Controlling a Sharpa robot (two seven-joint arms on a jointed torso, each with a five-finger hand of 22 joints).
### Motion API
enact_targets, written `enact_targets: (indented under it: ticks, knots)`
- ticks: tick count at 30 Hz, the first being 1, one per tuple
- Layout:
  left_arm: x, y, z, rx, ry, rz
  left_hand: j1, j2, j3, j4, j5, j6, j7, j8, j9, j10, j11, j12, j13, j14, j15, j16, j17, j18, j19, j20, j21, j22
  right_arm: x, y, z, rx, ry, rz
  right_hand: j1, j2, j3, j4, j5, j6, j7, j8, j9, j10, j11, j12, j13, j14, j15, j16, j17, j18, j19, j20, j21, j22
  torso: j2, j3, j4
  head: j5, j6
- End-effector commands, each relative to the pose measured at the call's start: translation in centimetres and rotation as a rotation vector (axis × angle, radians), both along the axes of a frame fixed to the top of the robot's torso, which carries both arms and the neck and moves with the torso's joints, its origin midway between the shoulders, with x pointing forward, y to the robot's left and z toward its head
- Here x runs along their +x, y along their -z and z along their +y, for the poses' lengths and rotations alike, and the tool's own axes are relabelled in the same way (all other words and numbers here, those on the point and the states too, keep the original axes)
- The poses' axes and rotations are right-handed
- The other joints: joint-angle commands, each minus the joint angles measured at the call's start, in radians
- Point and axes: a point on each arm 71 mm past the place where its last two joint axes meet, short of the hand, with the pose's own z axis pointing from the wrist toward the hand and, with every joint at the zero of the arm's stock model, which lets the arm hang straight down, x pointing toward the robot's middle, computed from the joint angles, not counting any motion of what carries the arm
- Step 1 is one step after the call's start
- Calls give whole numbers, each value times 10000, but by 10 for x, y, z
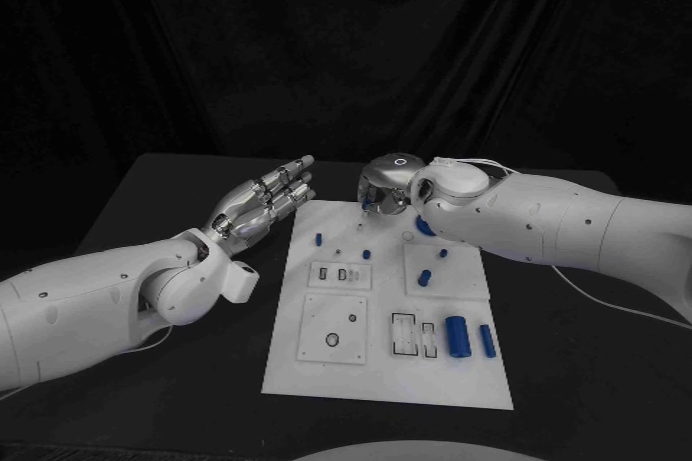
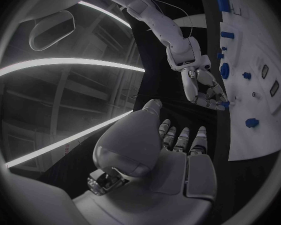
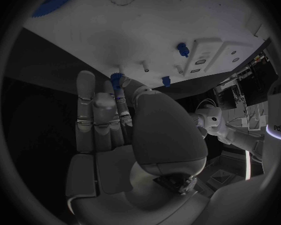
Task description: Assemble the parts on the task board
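Nearest the camera, at the lower middle of the head view, the board [image 1: 387,371] carries two blue cylinders [image 1: 457,336] lying side by side toward its lower right, next to a pair of slotted blocks [image 1: 414,337]. Further up, a smaller blue part [image 1: 427,276] lies on a raised square and a tiny peg [image 1: 366,253] stands near the centre. At the left of the frame the left hand [image 1: 270,203] hovers just off the board's upper left corner, fingers straight and apart, holding nothing. Farthest, at the board's top edge, the right hand [image 1: 392,181] reaches down; its wrist view shows a small blue part [image 3: 117,78] at its fingertips [image 3: 109,87], just against the board, so it appears pinched there, though the exact contact is hard to make out. The step in hand looks like seating that part at the far edge. To do it well, I would keep the part upright over its peg, lower it straight, and ease off only once it stands by itself; the left hand should stay off the board.
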Motion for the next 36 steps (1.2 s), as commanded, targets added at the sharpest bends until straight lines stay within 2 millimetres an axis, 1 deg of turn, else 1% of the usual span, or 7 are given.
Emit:
enact_targets:
  ticks: [1, 23, 30, 32, 34, 35, 36]
  knots:
    - [-1, -1, -2, -103, 118, -32, 13, 15, 48, -2, 60, 78, -12, 66, 15, -33, 69, -35, -9, -4, 45, -37, -14, 176, 22, 75, 8, 11, -2, 9, -1, -253, 143, 349, -91, -13, 6, 47, -58, -82, 17, -54, -14, -97, 1, -43, -16, -86, -12, -44, -32, -75, -95, -8, -66, -30, -7, -5, 9, 14, -1]
    - [1, 0, -3, -53, 128, 10, 7, 85, 128, 3, 60, 128, 28, 96, 21, -33, 114, -35, -9, -4, 56, -37, -14, 174, 24, 83, 9, 12, -8, 12, -1, -5, 72, 584, -72, -36, 22, 55, -24, -143, 72, -114, -16, -162, 43, -37, -10, -128, 46, -91, -67, -75, -150, 28, -117, -38, -23, -15, 5, 19, 33]
    - [1, 1, -3, -33, 148, 45, 6, 87, 131, 3, 60, 128, 30, 97, 20, -33, 116, -35, -9, -4, 56, -37, -14, 174, 23, 84, 9, 12, -8, 13, -3, -105, 272, 692, -103, -112, 32, 103, -5, -350, 112, -229, -49, -411, 109, -52, -20, -211, 85, -207, -171, -42, -267, 74, -255, -109, -26, -15, 4, 16, 26]
    - [1, 1, -3, -25, 150, 54, 4, 96, 146, 4, 58, 129, 41, 101, 20, -33, 126, -35, -9, -4, 60, -37, -14, 174, 21, 87, 7, 10, -7, 14, -4, -180, 408, 772, -165, -197, 36, 156, -13, -903, 143, -255, -179, -790, 183, -57, -46, -309, 67, -351, -300, -1, -394, 81, -427, -236, -32, -19, 1, 13, 0]
    - [1, 1, -3, -18, 154, 62, 4, 96, 146, 4, 58, 129, 41, 101, 20, -33, 126, -35, -9, -4, 60, -37, -14, 174, 21, 87, 7, 10, -7, 15, -5, -216, 500, 806, -290, -384, -59, 222, -151, -2390, -118, -255, -580, -2012, 335, -44, -35, -592, 63, -792, -699, 83, -746, 79, -930, -608, -35, -19, 3, 24, -13]
    - [2, 1, -3, -13, 155, 67, 4, 96, 146, 4, 58, 129, 41, 101, 20, -33, 126, -35, -9, -4, 60, -37, -14, 174, 21, 87, 7, 10, -7, 15, -6, -216, 563, 797, -342, -408, -271, 202, -269, -3564, -189, -263, -905, -2917, 349, -32, -34, -794, 91, -1088, -968, 97, -888, 107, -1123, -684, -31, -18, 5, 23, -15]
    - [2, 1, -3, -8, 157, 72, 4, 96, 146, 4, 58, 129, 41, 101, 20, -33, 126, -35, -9, -4, 60, -37, -14, 174, 21, 87, 7, 10, -7, 15, -6, -200, 619, 769, -344, -386, -337, 190, -284, -3765, -225, -279, -968, -3029, 351, -30, -20, -816, 93, -1107, -983, 96, -900, 117, -1155, -681, -28, -16, 6, 22, -10]
